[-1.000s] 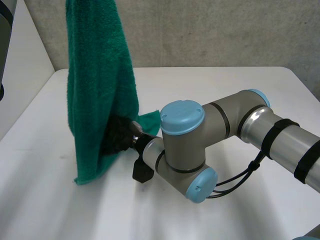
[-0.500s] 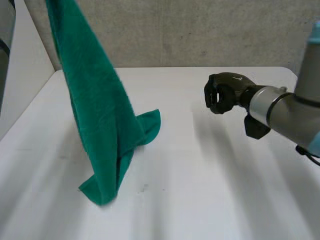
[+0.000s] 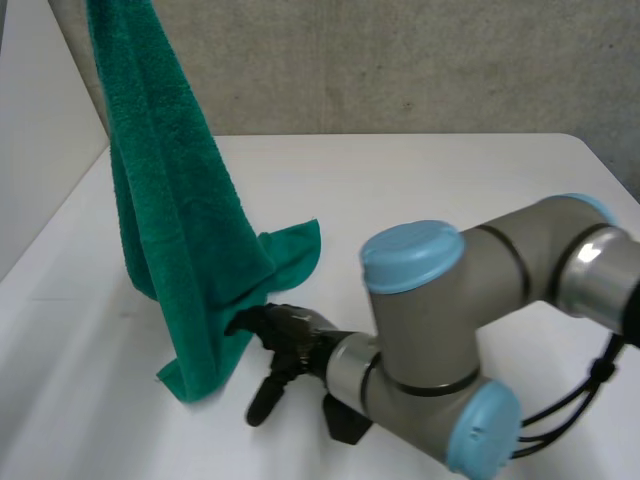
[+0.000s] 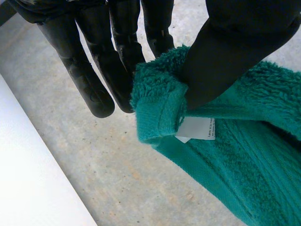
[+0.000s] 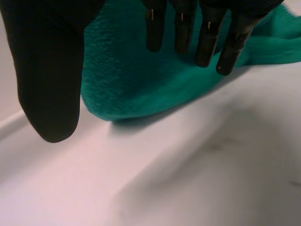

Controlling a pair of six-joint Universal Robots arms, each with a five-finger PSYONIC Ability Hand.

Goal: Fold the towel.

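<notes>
**Green towel point(image 3: 180, 230) hangs from our left hand point(image 4: 94, 70)**

Our left hand pinches a corner of the towel between thumb and fingers, beside its white label point(image 4: 196, 129). The towel hangs down, its lower end resting on the white table point(image 3: 450, 200). Our right hand point(image 3: 290, 340) is released, fingers straight, just beside that lower end.
</notes>
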